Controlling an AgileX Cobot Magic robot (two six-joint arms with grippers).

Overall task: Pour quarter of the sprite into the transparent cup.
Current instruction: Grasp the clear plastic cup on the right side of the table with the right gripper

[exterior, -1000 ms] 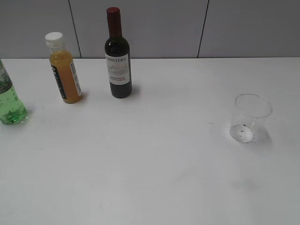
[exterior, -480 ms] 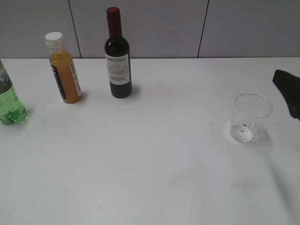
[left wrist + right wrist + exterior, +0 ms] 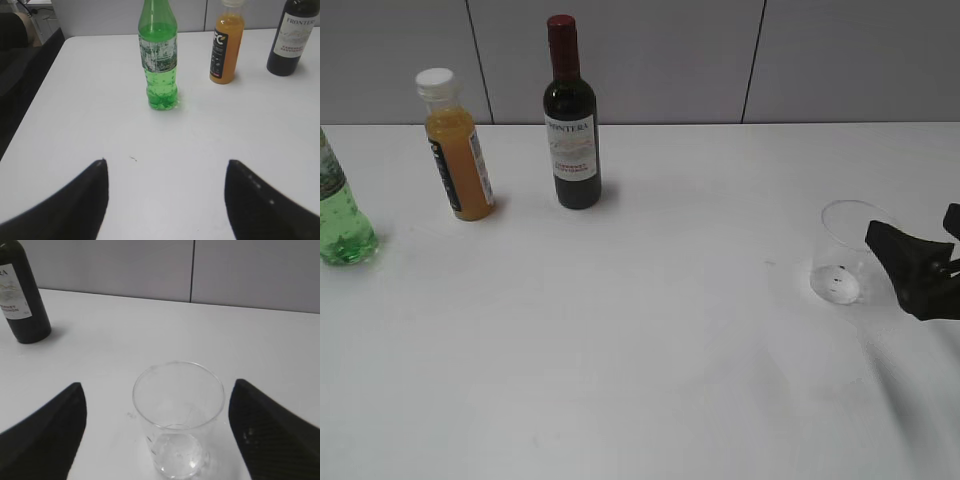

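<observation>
The sprite (image 3: pixel 158 60) stands upright at the far left of the tabletop (image 3: pixel 640 340), with the left pincer (image 3: pixel 165 172) spread wide, well short of it. The cup (image 3: pixel 177 417) stands upright at the right, ahead of the wide-spread fingers of the right pincer (image 3: pixel 157 410). A juice bottle (image 3: pixel 457 145) and wine bottle (image 3: pixel 571 115) stand far left.
</observation>
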